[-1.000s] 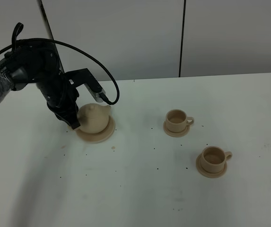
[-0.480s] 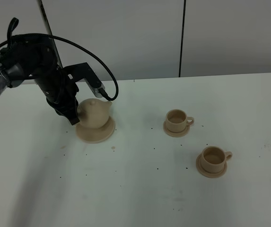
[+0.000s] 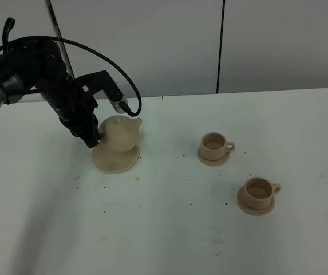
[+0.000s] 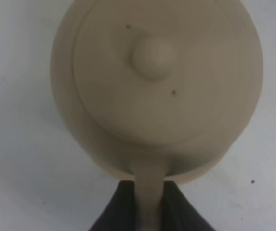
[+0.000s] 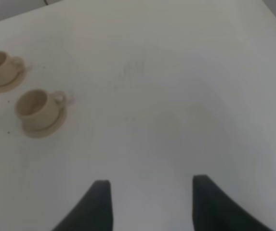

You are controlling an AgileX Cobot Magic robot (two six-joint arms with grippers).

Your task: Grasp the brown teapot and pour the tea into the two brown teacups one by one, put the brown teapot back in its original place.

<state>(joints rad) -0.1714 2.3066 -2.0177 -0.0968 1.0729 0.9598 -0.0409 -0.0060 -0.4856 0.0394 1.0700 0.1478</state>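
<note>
One brown teapot [image 3: 120, 133] clamped in left tool [image 3: 93, 138], two brown teacups [image 3: 213, 145] [image 3: 258, 192], right tool [image 5: 150, 207] apart

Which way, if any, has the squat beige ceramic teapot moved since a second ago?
Yes. The teapot rose and shifted slightly right against the wide beige saucer, which stayed.

— How is your left arm sitting?
— It is reaching in from the left side of the high view, with the elbow bent and the wrist angling downward. My left gripper [image 3: 91, 136] is pinching tight on the handle of the brown teapot [image 3: 121, 133].
— And the right?
— My right gripper [image 5: 152, 207] is hovering, its two dark fingers [image 5: 99, 204] standing well apart, gripping nothing.
</note>
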